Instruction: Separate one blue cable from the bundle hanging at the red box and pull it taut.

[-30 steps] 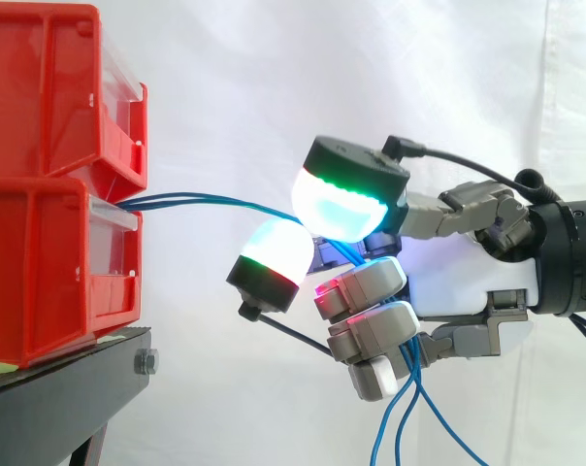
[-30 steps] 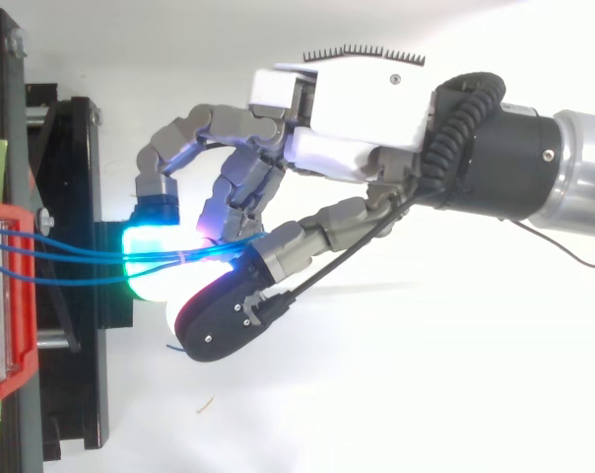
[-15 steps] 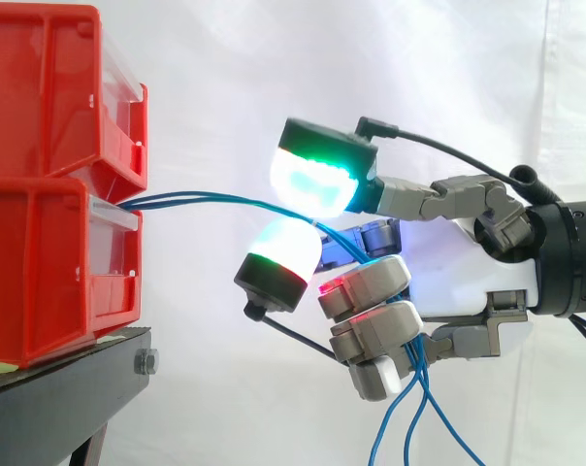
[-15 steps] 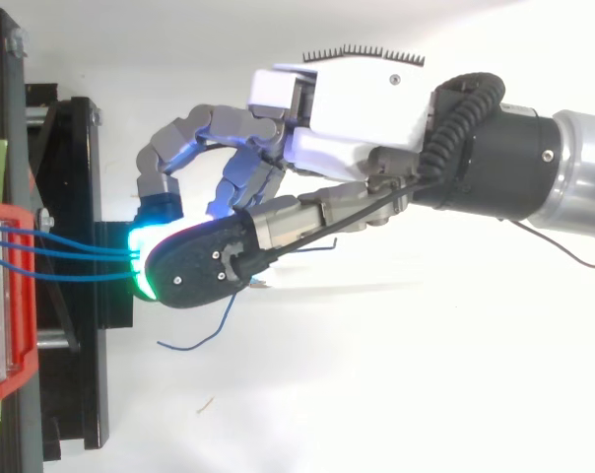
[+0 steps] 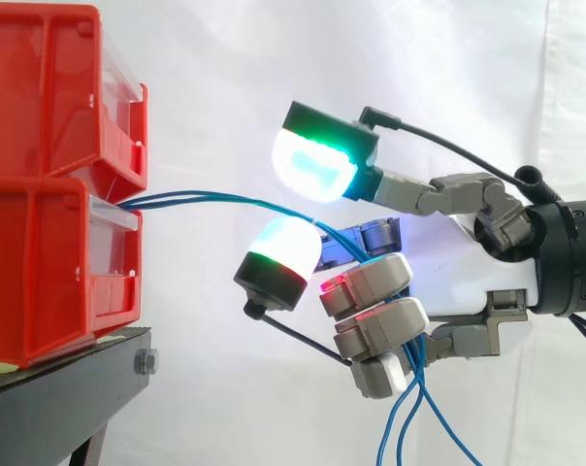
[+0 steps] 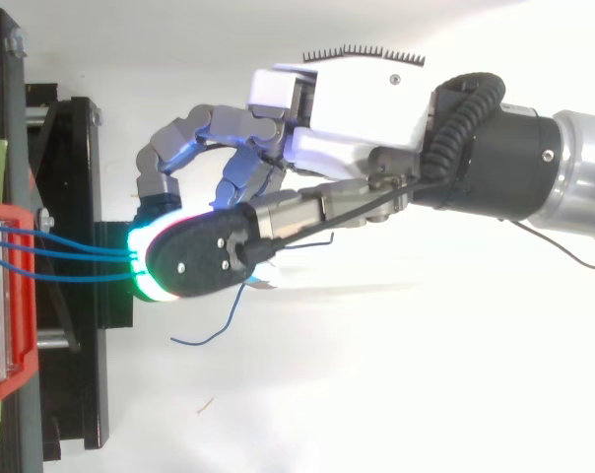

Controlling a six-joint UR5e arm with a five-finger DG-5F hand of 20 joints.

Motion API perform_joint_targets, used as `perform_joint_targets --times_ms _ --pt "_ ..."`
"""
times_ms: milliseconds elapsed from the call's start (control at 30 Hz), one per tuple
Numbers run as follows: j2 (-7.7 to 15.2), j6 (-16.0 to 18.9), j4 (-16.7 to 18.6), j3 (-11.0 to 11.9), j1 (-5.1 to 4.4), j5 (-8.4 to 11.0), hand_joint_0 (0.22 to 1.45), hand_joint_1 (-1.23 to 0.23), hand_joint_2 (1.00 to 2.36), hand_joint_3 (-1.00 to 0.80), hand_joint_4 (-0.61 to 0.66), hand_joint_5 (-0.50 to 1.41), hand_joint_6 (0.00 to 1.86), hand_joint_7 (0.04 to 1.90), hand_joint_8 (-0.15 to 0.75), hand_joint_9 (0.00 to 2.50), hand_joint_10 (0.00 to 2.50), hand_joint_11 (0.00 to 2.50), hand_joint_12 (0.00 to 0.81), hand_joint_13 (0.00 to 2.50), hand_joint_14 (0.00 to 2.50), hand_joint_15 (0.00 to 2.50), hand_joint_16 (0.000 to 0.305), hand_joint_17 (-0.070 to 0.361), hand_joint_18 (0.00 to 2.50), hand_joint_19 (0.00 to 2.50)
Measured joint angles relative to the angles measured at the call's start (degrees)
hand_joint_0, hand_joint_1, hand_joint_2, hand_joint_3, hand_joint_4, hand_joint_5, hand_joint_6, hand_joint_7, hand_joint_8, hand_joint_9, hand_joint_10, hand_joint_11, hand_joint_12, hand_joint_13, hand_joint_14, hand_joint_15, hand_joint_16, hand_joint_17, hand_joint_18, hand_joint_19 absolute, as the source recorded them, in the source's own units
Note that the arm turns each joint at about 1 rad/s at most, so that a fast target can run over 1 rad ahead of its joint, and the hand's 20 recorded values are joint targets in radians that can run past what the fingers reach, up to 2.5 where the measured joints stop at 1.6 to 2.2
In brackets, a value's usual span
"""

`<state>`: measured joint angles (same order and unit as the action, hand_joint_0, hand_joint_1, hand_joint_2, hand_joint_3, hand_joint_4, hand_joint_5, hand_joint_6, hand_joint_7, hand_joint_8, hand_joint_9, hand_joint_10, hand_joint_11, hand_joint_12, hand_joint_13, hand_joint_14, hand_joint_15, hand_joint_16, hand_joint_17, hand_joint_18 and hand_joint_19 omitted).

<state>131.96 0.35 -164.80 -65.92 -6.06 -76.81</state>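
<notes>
Before a white curtain, red bins top a black stand; thin blue cables arc toward 3 o'clock into the robot hand, curled round them.

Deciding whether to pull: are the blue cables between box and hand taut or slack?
Slack: in the side view the blue cables bow from the red box to the hand, not straight.
</notes>
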Motion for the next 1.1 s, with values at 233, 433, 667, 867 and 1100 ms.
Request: perform_joint_targets --times_ms 233,433,667,867,1100 --pt "0.0 0.0 0.0 0.0 0.01 0.07 0.55 -0.77 1.00 -0.43 0.08 -0.16 0.88 1.08 0.298 1.15 0.24 1.57 0.361 1.25 0.01 1.55 0.051 0.115 1.03 0.88" --pt "0.0 0.0 0.0 0.0 0.00 0.09 0.58 -0.84 1.01 -0.40 0.05 -0.16 0.88 1.09 0.286 1.15 0.23 1.58 0.357 1.25 0.01 1.56 0.050 0.112 1.01 0.87" --pt "0.0 0.0 0.0 0.0 0.00 0.41 0.57 -0.81 1.00 -0.49 0.07 -0.16 0.89 1.09 0.296 1.14 0.26 1.58 0.365 1.25 0.01 1.57 0.049 0.111 1.01 0.87" --pt "0.0 0.0 0.1 0.0 0.00 0.51 0.50 -0.69 1.00 -0.50 0.09 -0.16 0.89 1.05 0.320 1.14 0.35 1.49 0.388 1.27 0.00 1.55 0.053 0.119 1.04 0.86" --pt "0.0 0.0 0.1 0.0 0.00 0.52 0.58 -0.70 1.01 -0.35 0.07 -0.15 0.88 1.09 0.322 1.17 0.31 1.52 0.383 1.28 0.00 1.54 0.052 0.118 1.04 0.86"
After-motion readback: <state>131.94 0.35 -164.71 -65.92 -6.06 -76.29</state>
